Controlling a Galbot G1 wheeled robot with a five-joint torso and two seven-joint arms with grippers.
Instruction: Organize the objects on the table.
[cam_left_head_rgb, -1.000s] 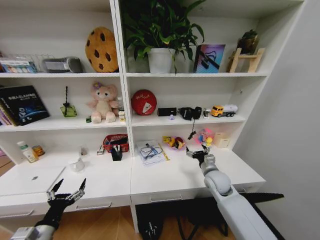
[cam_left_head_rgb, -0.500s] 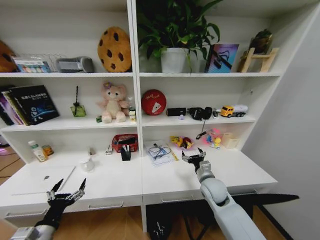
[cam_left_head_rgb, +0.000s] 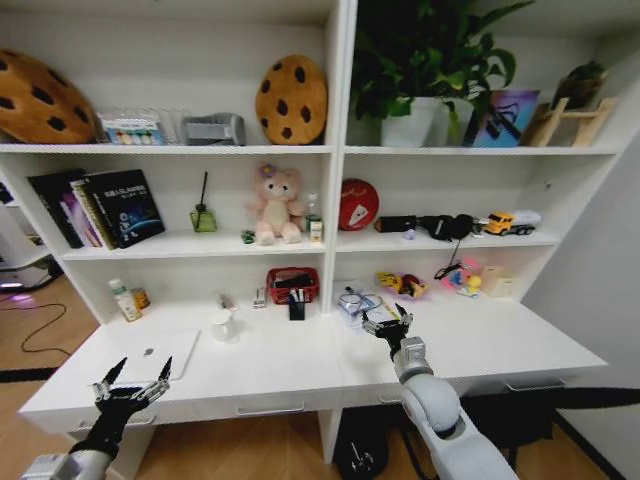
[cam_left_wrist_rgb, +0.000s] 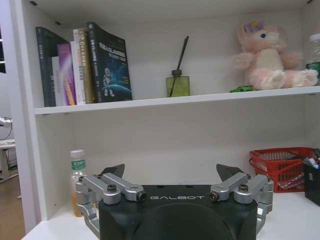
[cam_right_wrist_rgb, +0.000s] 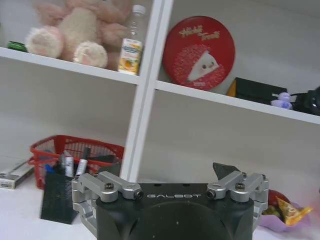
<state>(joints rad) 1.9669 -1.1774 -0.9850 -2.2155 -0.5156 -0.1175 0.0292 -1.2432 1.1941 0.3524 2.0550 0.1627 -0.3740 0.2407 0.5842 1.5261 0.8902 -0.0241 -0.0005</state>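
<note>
Table (cam_left_head_rgb: 480, 345) centre carries my right gripper (cam_left_head_rgb: 386, 322), fingers spread, empty; my left gripper (cam_left_head_rgb: 132, 378) hangs open off its front-left corner beside the laptop (cam_left_head_rgb: 160, 354).

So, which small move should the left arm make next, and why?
Probably reach the left gripper forward over the table toward the laptop. It is open, holds nothing, hovers at the front edge, and the laptop lies flat just beyond it. The right gripper is open over the middle.

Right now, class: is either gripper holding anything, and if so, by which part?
Nothing is held. The left gripper hangs open at the table's front edge near the laptop. The right gripper is open above the table, empty.
</note>
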